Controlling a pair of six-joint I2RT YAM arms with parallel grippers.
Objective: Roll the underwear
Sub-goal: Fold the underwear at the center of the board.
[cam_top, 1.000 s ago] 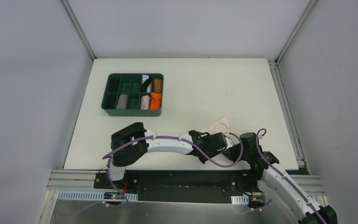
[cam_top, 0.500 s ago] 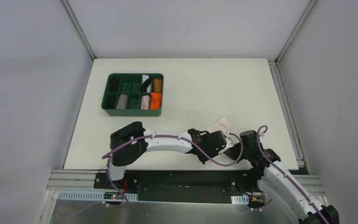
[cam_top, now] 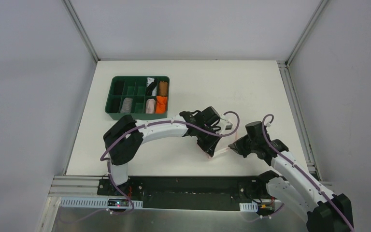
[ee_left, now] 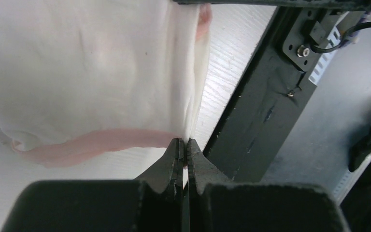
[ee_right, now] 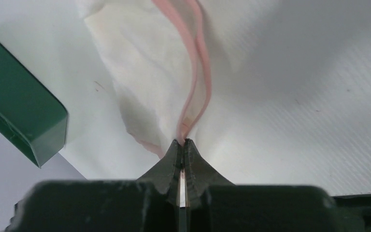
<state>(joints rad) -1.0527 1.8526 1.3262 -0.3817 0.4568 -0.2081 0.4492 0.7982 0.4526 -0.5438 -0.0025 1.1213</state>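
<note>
Pale pink-white underwear sits lower centre of the top view, my left gripper and right gripper each pinched on an edge. Pulling apart could slip that thin hem free.

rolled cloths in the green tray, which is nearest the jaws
The bright orange rolled cloth, in the near right corner of the green plastic tray. The brown roll lies behind it, the pale pink roll left of it, the grey roll further left.
</note>
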